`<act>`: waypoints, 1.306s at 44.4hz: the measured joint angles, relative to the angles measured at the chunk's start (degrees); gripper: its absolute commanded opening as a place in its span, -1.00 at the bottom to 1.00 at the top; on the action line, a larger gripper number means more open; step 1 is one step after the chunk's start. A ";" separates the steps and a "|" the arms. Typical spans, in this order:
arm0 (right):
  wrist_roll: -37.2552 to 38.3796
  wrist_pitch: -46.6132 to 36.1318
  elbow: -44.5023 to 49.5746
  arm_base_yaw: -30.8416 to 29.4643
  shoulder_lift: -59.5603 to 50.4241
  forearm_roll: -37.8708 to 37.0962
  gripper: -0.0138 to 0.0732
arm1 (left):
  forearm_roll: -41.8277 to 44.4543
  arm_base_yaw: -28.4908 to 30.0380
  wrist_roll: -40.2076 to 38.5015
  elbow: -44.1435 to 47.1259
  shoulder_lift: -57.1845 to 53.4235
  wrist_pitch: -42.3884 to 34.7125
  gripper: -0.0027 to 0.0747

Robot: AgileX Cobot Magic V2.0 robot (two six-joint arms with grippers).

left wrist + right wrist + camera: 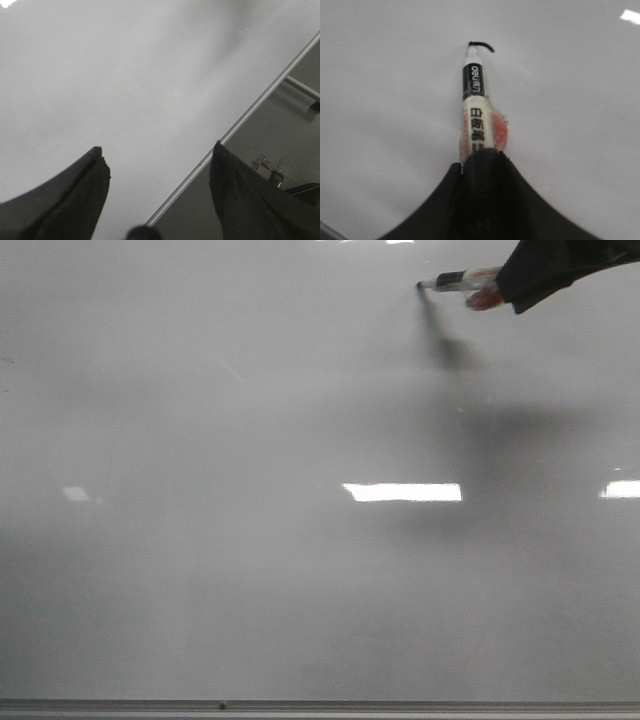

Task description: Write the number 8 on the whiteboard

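the right gripper (482,160) is clamped on the back half of a marker (472,107), its dark jaws pressed together around the barrel so only the front sticks out. the tip touches the whiteboard (250,570) up near the top right of the front view, and from the right wrist camera a short black curved stroke (481,45) runs off the nib, which i take to be the first bit of the number 8; nothing like a full figure is there yet. on the marker's barrel there is a reddish patch with what looks like clear tape.

the left gripper (155,160) hangs low by the board's bottom rail (240,120), its fingers spread apart with nothing between them.

the marker looks light and stiff, smooth plastic that could twist or slide in the jaws if pressed hard, so the hold well back with the tape probably helps. the board is hard and glossy, so i'd guess the nib glides easily and needs only light, even pressure.

in the front view the right arm is cut off at the corner and the stroke is too small to make out, lost in the marker's shadow (448,345). bright reflections (402,492) could be mistaken for marks. the jaws' grip point on the barrel is hidden by the jaws themselves.
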 measured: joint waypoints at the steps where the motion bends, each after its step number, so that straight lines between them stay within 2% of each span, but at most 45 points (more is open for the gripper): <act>1: -0.14 0.58 -0.07 0.27 0.35 0.13 -0.82 | 0.00 0.00 0.00 0.00 0.00 0.00 0.18; 11: -0.53 6.65 0.00 -2.76 -0.60 0.35 -0.82 | -0.03 0.00 0.00 0.00 0.00 0.00 0.18; 20: -0.53 6.64 4.22 -3.43 -1.42 0.35 -0.82 | -0.03 0.00 0.00 0.00 0.00 0.00 0.18; 25: -0.53 6.28 6.35 -1.52 -1.42 0.35 -0.82 | -0.03 0.00 -0.11 0.00 0.00 0.00 0.18; 35: -0.32 0.45 6.36 1.88 0.07 0.35 -0.82 | -0.03 0.00 -0.11 0.00 0.00 -0.20 0.18; 46: -0.43 0.95 3.27 -2.43 -0.16 0.35 -0.82 | -0.03 0.00 -0.11 0.00 0.00 -0.32 0.18; 58: -0.31 0.60 0.06 -2.77 -0.16 0.35 -0.82 | -0.03 0.00 -0.11 0.00 0.00 -0.32 0.18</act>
